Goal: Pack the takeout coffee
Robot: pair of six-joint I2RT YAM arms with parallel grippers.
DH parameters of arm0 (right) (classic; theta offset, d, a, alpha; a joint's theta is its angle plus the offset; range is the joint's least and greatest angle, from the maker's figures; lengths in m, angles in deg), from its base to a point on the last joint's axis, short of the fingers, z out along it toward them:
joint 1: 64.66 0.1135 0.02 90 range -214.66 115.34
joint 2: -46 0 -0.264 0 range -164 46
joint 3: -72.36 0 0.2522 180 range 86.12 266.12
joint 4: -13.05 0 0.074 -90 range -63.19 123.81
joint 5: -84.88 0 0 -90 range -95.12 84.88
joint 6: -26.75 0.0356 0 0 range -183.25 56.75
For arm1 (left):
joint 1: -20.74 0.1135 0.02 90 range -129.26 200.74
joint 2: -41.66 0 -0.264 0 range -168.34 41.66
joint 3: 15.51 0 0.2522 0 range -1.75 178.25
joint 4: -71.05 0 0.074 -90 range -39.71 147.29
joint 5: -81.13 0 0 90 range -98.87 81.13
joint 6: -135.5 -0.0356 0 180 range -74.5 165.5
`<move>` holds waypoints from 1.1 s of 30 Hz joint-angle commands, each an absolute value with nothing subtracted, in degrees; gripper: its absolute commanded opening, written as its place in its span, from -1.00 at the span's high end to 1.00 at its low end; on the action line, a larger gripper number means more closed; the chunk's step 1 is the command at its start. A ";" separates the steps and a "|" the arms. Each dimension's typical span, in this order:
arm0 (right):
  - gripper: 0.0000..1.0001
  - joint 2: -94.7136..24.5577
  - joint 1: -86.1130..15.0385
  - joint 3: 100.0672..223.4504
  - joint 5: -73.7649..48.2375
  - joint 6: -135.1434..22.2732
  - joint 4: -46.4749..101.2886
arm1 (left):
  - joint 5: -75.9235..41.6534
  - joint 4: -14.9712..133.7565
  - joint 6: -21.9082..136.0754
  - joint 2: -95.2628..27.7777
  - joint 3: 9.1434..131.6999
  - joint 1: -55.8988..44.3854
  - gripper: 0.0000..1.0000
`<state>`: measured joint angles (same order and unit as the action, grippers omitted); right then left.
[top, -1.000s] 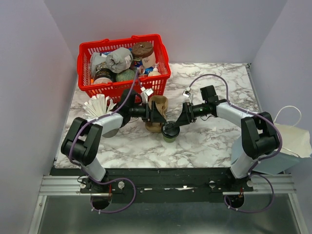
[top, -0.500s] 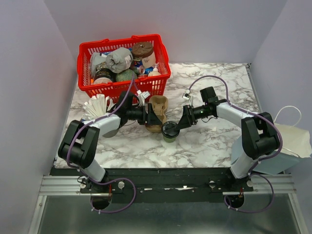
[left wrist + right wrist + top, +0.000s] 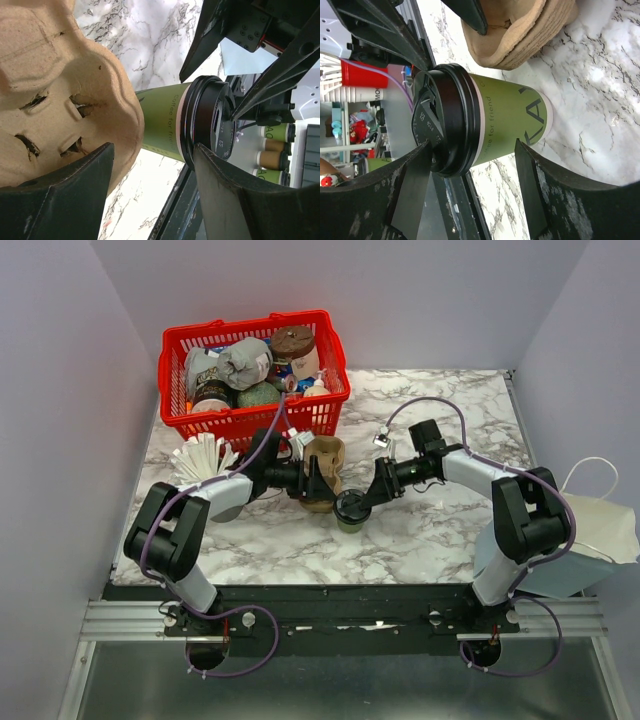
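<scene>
Top external view showed the left hand [image 3: 320, 482] spread, pinching nothing, its fingers at the brown carrier [image 3: 326, 454] on the table [image 3: 450, 530]. Just right of it stood the green cup [image 3: 350, 508], not yet seated in the carrier. The right hand [image 3: 368, 495] was spread too, fingers stacked along the cup's height. It probably needed rolling to close gently across the wall below the black lid [image 3: 427, 125].

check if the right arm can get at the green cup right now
Probably yes: the open right tool faces the lidded green cup close up, nothing between them. Its fingers look set top-to-bottom, not across its sides, so the wrist may need rolling.
</scene>
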<state>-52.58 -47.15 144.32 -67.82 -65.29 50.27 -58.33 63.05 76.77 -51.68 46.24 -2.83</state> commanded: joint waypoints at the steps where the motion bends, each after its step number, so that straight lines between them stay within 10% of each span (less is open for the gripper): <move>1: -0.47 -54.45 -47.44 143.96 -68.23 -66.50 50.89 | -54.85 58.88 73.11 -52.73 47.91 -4.04 -0.45; 21: -0.39 -54.72 -47.44 138.60 -70.60 -63.78 42.90 | -31.03 42.88 60.45 -56.86 49.93 -8.70 -0.39; 33: -0.67 -48.75 -48.05 147.54 -70.96 -68.77 49.74 | -46.73 43.67 55.53 -50.36 59.33 -8.61 -0.58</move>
<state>-51.75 -48.22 141.91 -71.80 -64.03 46.34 -45.65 48.67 61.71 -51.00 56.03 -7.94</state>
